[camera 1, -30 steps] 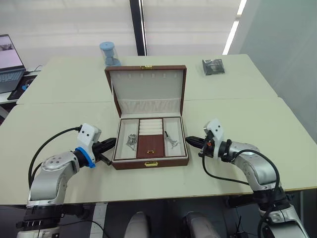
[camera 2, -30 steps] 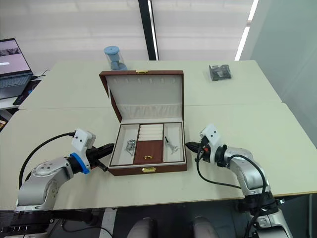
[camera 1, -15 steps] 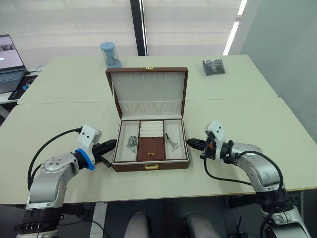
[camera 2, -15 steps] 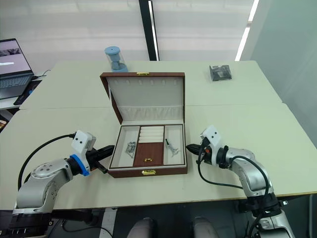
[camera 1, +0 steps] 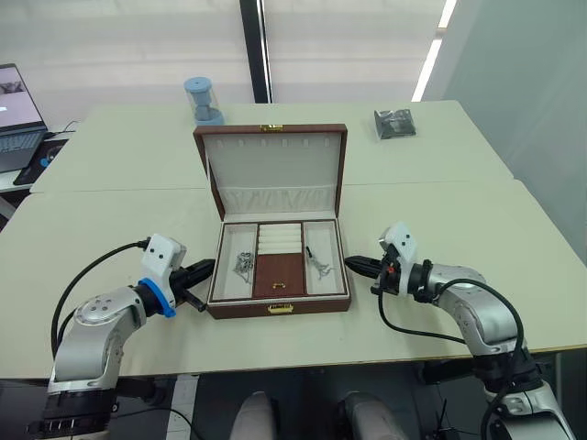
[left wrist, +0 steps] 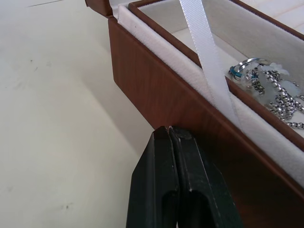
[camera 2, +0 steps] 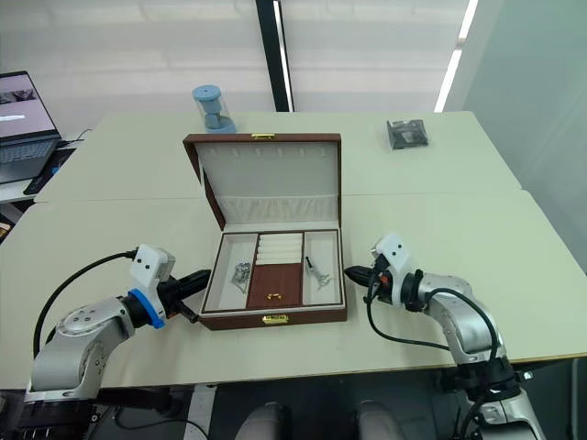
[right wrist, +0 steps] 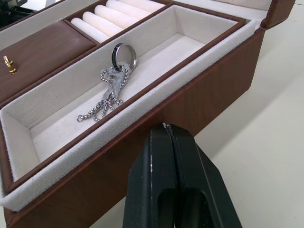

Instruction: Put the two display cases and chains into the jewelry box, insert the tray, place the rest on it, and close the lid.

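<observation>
The brown jewelry box (camera 1: 248, 307) stands open mid-table, its cream-lined lid (camera 1: 272, 165) upright behind it. The tray (camera 1: 278, 273) sits inside, brown centre with a gold handle toward the front. Silver chains (camera 1: 244, 264) lie in its left cream compartment; more chains (right wrist: 111, 92) with a dark ring lie in the right one. The display cases are out of view. My left gripper (camera 1: 207, 267) is shut with nothing in it, tips at the box's left wall (left wrist: 156, 95). Just off the box's right wall, my right gripper (camera 1: 352, 264) is also shut and holds nothing.
A blue spool-shaped object (camera 1: 203, 99) stands behind the box at the back left. A small dark packet (camera 1: 395, 123) lies at the back right. A laptop (camera 1: 18, 101) sits on a side table far left. The table's front edge runs just below both arms.
The left arm has barely moved. The box, tray and right gripper have shifted slightly toward the front.
</observation>
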